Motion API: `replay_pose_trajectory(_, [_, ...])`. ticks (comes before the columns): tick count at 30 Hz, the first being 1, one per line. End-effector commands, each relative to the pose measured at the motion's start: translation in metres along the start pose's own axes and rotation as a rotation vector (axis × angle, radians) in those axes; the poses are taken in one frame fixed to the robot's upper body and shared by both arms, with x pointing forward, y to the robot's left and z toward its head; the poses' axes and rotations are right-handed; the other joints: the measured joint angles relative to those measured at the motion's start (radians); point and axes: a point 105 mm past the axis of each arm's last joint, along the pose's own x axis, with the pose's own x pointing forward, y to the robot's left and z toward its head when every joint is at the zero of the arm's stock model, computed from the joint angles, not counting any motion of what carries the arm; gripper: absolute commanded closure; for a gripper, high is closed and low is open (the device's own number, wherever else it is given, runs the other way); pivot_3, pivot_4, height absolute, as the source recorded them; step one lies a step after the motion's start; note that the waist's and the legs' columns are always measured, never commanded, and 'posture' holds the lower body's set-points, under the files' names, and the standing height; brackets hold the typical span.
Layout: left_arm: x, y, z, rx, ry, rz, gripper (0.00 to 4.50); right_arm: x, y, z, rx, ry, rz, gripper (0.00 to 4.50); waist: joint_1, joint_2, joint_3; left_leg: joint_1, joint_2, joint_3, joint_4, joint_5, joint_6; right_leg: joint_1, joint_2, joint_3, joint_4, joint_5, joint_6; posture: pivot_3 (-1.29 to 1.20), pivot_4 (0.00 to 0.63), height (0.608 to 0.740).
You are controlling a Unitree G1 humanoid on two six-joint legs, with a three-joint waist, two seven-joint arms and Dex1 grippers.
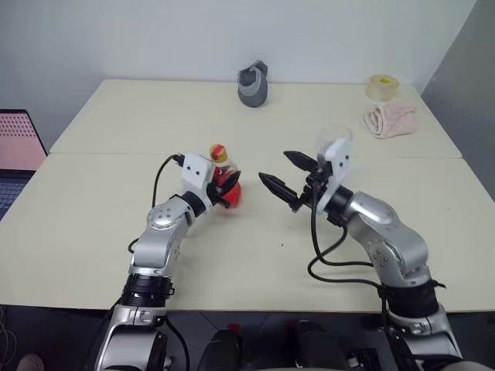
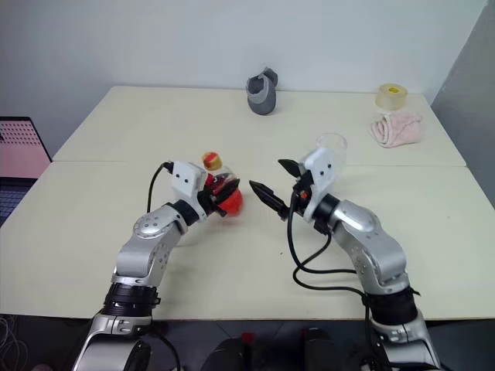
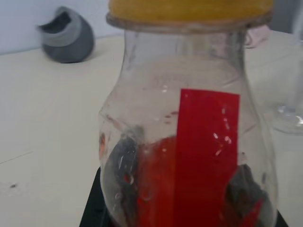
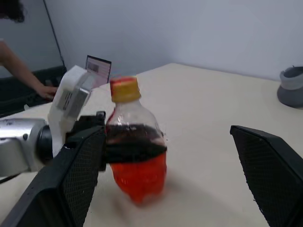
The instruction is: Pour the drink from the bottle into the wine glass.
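We see left tool clamped on bottle mid-surface | right tool gaping just beside | wine glass behind right tool | surface edges far off | red label, no legible writing

A clear plastic bottle stands close before the camera, its yellow cap at the top and red drink pooled in its bulbous lower body. Dark jaws show through the plastic on either side. Behind it, on the pale bench, sits a grey rounded object; a glass foot stands beside the bottle.
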Motion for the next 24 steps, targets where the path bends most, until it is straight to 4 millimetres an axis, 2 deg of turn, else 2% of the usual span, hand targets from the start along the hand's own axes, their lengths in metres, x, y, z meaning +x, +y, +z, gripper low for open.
replay_pose_trajectory(1, [0.007,-0.019,0.036,0.104,-0.097,-0.135,3.24,0.012,-0.004,0.008,-0.004,-0.004,0.007,0.00,0.000,0.000,0.000,0.000,0.000,0.000,0.000,0.000,0.000,0.000,0.000,0.000,0.000,0.000,0.000,0.00,0.150,0.740])
replay_pose_trajectory(5, [0.009,-0.030,0.038,0.146,-0.104,-0.216,3.24,0.018,-0.007,0.006,-0.008,0.006,0.007,0.00,0.000,0.000,0.000,-0.001,0.000,-0.001,0.000,0.000,0.000,0.000,0.000,-0.001,0.000,0.000,0.000,0.00,0.150,0.740])
replay_pose_trajectory(12, [0.012,-0.033,0.040,0.152,-0.113,-0.247,3.24,0.020,-0.001,0.007,0.004,0.012,0.037,0.00,-0.001,0.000,0.000,-0.002,0.000,-0.001,0.000,-0.002,0.003,-0.001,0.000,-0.001,0.000,0.000,0.000,0.00,0.150,0.740])
replay_pose_trajectory(24, [0.016,-0.036,0.039,0.149,-0.113,-0.268,3.24,0.025,0.010,0.028,0.038,-0.040,0.107,0.00,-0.002,0.001,0.000,-0.002,0.000,-0.002,0.000,-0.002,0.003,-0.001,0.000,-0.001,0.000,0.000,0.000,0.00,0.150,0.740])
